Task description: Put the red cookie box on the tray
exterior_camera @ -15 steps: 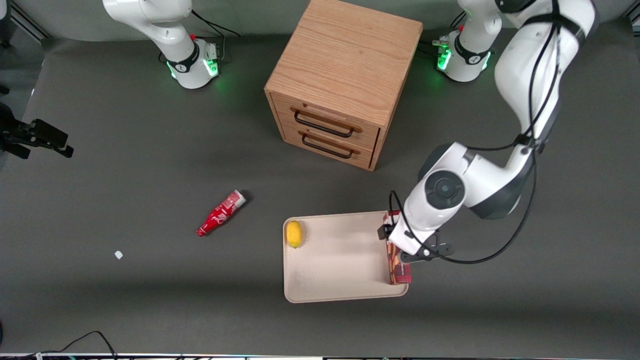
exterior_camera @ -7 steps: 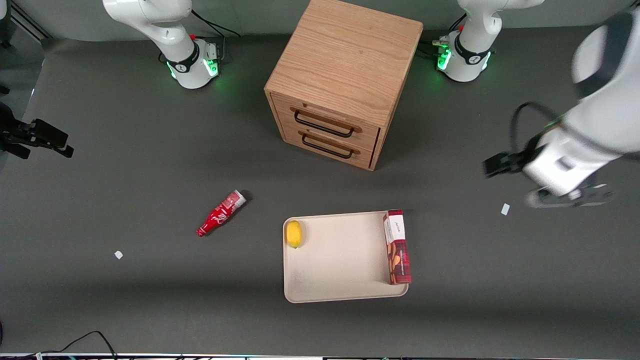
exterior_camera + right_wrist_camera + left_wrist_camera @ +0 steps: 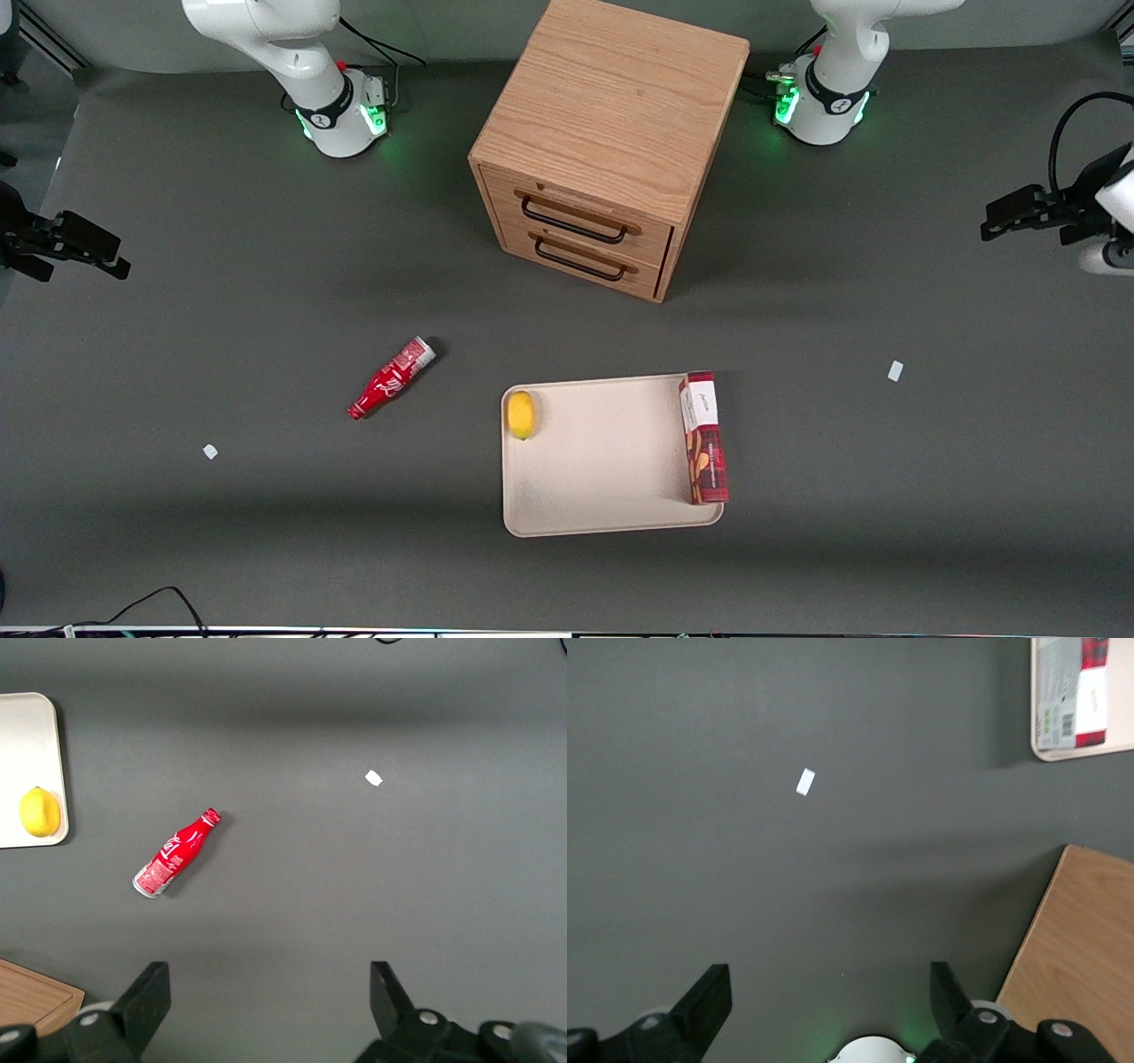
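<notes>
Since the red cookie box (image 3: 704, 439) stands on its long narrow side on the tray (image 3: 602, 496), along its edge toward the working arm's end, at 3 o'clock from the lemon (image 3: 522, 415), we judge placement done. Gripper (image 3: 831, 1005) hangs well apart, fingers (image 3: 709, 997) spread, holding nothing. Cardboard looks light, stiff, crushable; we'd pinch mid-length across the narrow top.

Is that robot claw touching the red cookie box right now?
Apart. In the front view, the gripper hangs open at the working arm's end of the table, with bare mat between it and the red cookie box standing on the tray.
</notes>
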